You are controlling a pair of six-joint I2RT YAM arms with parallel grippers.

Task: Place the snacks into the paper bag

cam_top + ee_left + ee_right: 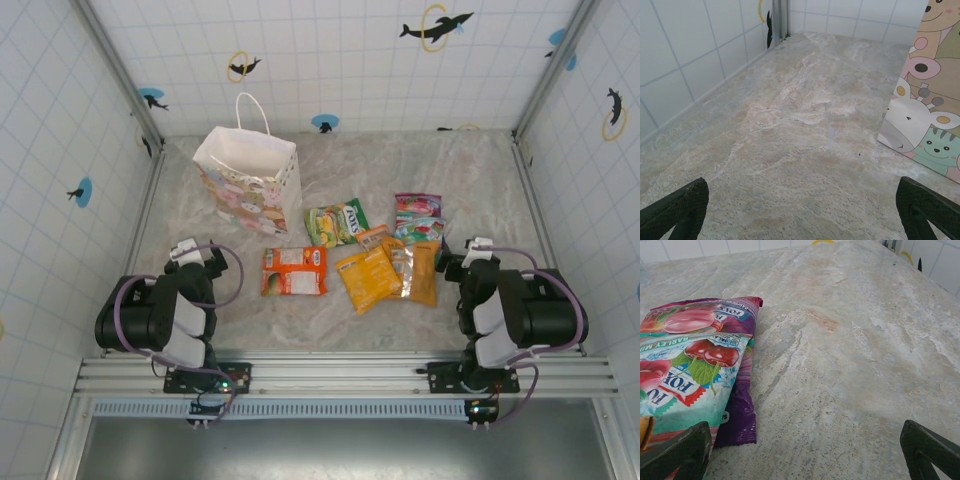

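The paper bag [250, 175] stood upright at the back left; the snacks [370, 272] lay flat on the table [400, 325] to its right, none yet picked up. My left gripper [197, 256] and right gripper [467, 256] both gaped wide, holding nothing; I judged the next move to be a reach down onto the orange packet [294, 271] nearest my left.

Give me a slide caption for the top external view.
Left gripper and right gripper open, snacks scattered on the table beside the upright paper bag.

Marbled stone-look table [450, 170], upright paper bag [255, 190] back left, snacks [370, 278] lying flat mid-table
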